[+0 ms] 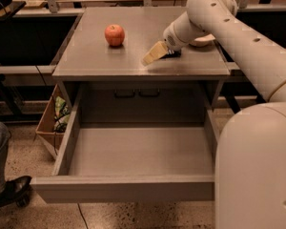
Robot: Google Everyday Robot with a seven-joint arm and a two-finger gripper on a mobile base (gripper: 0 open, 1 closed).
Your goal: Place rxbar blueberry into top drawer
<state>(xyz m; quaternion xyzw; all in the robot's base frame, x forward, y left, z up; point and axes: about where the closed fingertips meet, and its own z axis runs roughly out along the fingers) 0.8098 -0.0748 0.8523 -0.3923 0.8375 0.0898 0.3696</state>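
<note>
Rxbar blueberry (pixel 172 55): only a dark, flat sliver shows, lying on the worktop (pixel 100 63) toward its right front, tucked under the wrist end of the arm (pixel 238 32); the sliver reads wider than deep, but the long axis and the way the bar points cannot be told; tool (pixel 148 58) tan, wedge-shaped, slanting down and to the left, tip low over the worktop just left of the bar; whether the tool is spread, closed or gripping anything cannot be told; arm smooth, off-white, tubular, dotted with small dark holes, reaching in from the right; white bowl (pixel 203 41) mostly hidden behind the arm, near the bar; red apple (pixel 114 35) round, glossy, upright, well apart to the left; worktop flat, matte grey metal; top drawer (pixel 124 187) pulled far out, wide and deep, plain flat front, bare grey floor inside; above it a recessed panel (pixel 138 101) with two small dark handles; robot body (pixel 257 166) bulky and pale at lower right; speckled stone-like floor (pixel 133 216); cardboard box (pixel 47 128) leaning at the cabinet's left, something green inside; a person's leg and dark shoe (pixel 7 190) at the left edge; dark benches behind.
</note>
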